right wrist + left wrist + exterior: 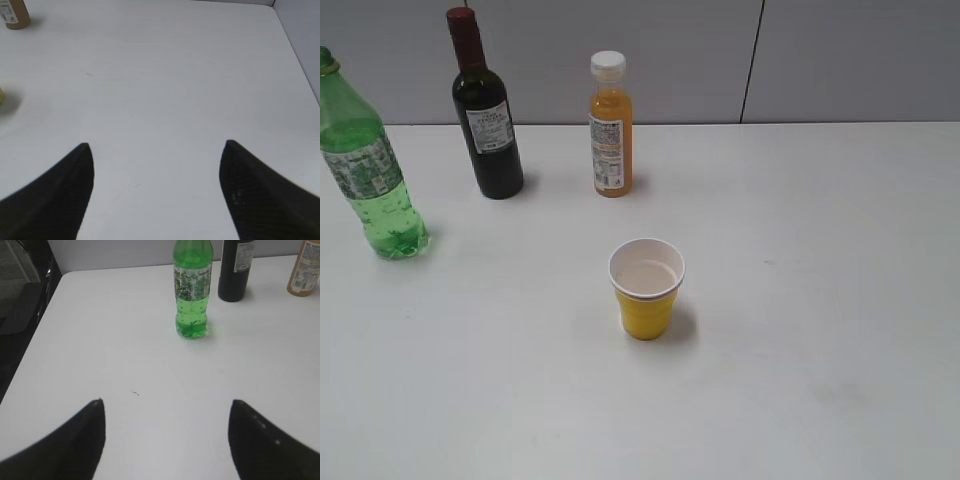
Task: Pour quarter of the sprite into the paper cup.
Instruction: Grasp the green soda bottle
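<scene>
Left gripper (167,410) spread wide, both dark fingers (80,440) parted over bare white table (100,340), nothing held between them. Straight ahead of the gap, slightly toward the right finger and well apart from both tips: the sprite (192,290), upright on the table, touched by neither finger. Translucent green plastic, green-white label round the middle, bumpy base, clear liquid with bubbles up to about the label; in the exterior view, the same bottle (365,170) standing at the far left, neck cut by the frame edge. Beyond the sprite and past the right fingertip's line: a dark wine bottle (236,270), then an orange juice bottle (305,270) at the upper right corner.

Right gripper (157,150) likewise wide open, fingers (260,195) apart over empty tabletop, gripping nothing. Off beyond the left finger, at the frame's left edge, a sliver of yellow, probably the paper cup (1,95), too little visible to be sure. In the exterior view, the paper cup (646,290) upright near table centre, yellow outside, white inside, rolled white rim, much shorter than the bottles; whether it holds liquid cannot be told. Neither gripper visible in the exterior view.
</scene>
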